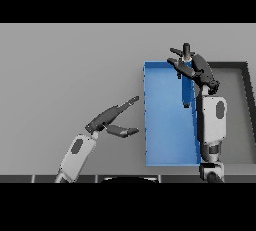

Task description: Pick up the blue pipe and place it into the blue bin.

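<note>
Head view: right robot hand grips blue pipe over blue bin.

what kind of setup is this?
Likely a bare tabletop sorting bench: plain grey table, open rectangular blue bin, dark grey tray beside it. The right hand holds a blue pipe above the bin.

The right arm reaches straight forward, forearm near vertical in the head view, its right hand raised at the far end — fingers curled. The left hand sits low and left, fingers straight, thumb spread — idle.
</note>
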Tool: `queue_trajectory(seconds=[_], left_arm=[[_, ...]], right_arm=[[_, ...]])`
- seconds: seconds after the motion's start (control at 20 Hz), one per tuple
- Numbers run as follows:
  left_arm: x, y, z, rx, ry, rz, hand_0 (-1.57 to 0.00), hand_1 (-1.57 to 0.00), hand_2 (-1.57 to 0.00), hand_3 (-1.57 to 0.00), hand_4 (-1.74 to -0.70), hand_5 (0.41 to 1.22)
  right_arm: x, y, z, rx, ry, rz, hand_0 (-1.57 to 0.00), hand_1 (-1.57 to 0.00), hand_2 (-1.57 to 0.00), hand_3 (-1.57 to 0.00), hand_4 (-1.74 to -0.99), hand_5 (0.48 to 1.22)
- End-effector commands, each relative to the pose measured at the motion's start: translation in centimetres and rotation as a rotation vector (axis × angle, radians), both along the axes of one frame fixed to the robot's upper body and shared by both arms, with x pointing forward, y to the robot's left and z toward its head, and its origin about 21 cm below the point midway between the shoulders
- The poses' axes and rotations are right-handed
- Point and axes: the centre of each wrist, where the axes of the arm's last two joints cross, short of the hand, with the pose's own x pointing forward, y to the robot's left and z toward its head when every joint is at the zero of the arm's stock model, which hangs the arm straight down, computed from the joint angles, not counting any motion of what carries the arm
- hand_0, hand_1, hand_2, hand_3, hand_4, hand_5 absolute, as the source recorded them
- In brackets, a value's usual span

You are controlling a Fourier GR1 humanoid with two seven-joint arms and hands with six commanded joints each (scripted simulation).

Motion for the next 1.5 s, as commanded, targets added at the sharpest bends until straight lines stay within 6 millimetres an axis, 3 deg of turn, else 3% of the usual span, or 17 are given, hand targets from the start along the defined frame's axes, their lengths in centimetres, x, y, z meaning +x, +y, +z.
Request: queue_trajectory(seconds=[0.0, 0.1, 0.15, 0.25, 0.35, 0.4, 0.45, 0.55, 0.65, 0.8, 1.05, 1.45], left_arm=[[0.0, -0.2, 0.2, -0.001, -0.009, -0.005, 0.0, 0.0, 0.0, 0.0, -0.93, 0.47], [-0.2, 0.1, 0.1, -0.008, -0.015, -0.007, 0.0, 0.0, 0.0, 0.0, -0.92, 0.476], [0.0, 0.1, 0.2, -0.014, -0.02, -0.004, 0.0, 0.0, 0.0, 0.0, -0.92, 0.478], [0.2, 0.0, 0.3, -0.005, -0.02, 0.002, 0.0, 0.0, 0.0, 0.0, -0.92, 0.481], [-0.1, -0.1, 0.1, -0.002, -0.022, -0.011, 0.0, 0.0, 0.0, 0.0, -0.92, 0.486], [0.0, 0.0, 0.3, -0.009, -0.027, -0.011, 0.0, 0.0, 0.0, 0.0, -0.92, 0.489], [0.0, 0.1, 0.0, -0.004, -0.021, 0.0, 0.0, 0.0, 0.0, 0.0, -0.92, 0.491], [-0.1, 0.0, -0.1, -0.007, -0.015, -0.005, 0.0, 0.0, 0.0, 0.0, -0.92, 0.493], [0.1, 0.4, 0.2, -0.007, -0.022, 0.002, 0.0, 0.0, 0.0, 0.0, -0.92, 0.493], [-0.2, 0.3, 0.1, -0.011, -0.011, -0.002, 0.0, 0.0, 0.0, 0.0, -0.92, 0.494], [-0.4, -0.1, 0.0, -0.007, -0.011, -0.003, 0.0, 0.0, 0.0, 0.0, -0.93, 0.496], [-0.2, -0.1, -0.4, -0.006, -0.006, 0.009, 0.0, 0.0, 0.0, 0.0, -0.93, 0.495]], right_arm=[[0.1, -0.2, -1.0, 0.008, 0.039, -0.024, -1.57, -1.57, -1.57, -1.57, -1.498, 1.221], [0.1, -0.2, -2.9, 0.002, 0.11, -0.025, -1.57, -1.57, -1.57, -1.57, -1.497, 1.221], [0.3, -0.4, -3.6, -0.011, 0.144, -0.029, -1.57, -1.57, -1.57, -1.26, -1.546, 1.221], [0.4, -0.7, -5.2, -0.007, 0.218, -0.05, -1.57, -1.57, -1.57, -0.8, -1.616, 1.221], [0.5, -0.4, -6.4, -0.012, 0.281, -0.068, -1.57, -1.57, -1.57, -0.51, -1.661, 1.221], [0.3, -0.5, -6.5, 0.001, 0.292, -0.076, -1.57, -1.57, -1.57, -0.41, -1.677, 1.171], [0.7, -0.3, -6.7, 0.0, 0.328, -0.099, -1.57, -1.57, -1.52, -0.45, -1.626, 1.161], [1.0, -0.3, -7.1, 0.005, 0.397, -0.134, -1.08, -1.03, -0.99, -0.29, -1.469, 1.148], [0.9, -0.5, -6.9, -0.033, 0.431, -0.158, -0.69, -0.66, -0.63, -0.19, -1.37, 1.125], [0.4, 0.1, -5.1, -0.254, 0.374, -0.019, -0.35, -0.34, -0.32, -0.09, -1.279, 1.01], [-0.4, 0.5, -5.0, -0.419, 0.385, 0.102, -0.12, -0.11, -0.11, -0.03, -1.19, 0.809], [-0.9, 0.7, -4.8, -0.486, 0.373, 0.159, -0.02, -0.02, -0.02, 0.0, -1.084, 0.714]])
